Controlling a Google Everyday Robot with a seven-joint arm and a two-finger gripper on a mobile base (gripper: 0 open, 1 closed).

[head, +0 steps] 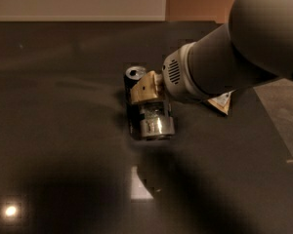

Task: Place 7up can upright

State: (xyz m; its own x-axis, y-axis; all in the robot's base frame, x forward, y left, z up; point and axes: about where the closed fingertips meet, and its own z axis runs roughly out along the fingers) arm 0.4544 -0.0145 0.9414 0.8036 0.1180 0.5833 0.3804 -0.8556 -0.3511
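Note:
The 7up can (pixel 157 124) is silver with faint green marks and sits in my gripper (pixel 153 112) near the middle of the dark table (pixel 58 130). The gripper's tan fingers (pixel 145 89) are shut on the can from above. The can stands nearly upright with its lower rim at or just above the tabletop. A dark blue Pepsi can (pixel 135 75) stands upright right behind and to the left of it, partly hidden by the gripper. My grey arm (pixel 234 57) comes in from the upper right.
A light snack packet (pixel 220 101) lies to the right, mostly hidden behind the arm. The table's right edge (pixel 278 140) runs diagonally, with grey floor beyond it. A bright light reflection (pixel 10 210) shows at the front left.

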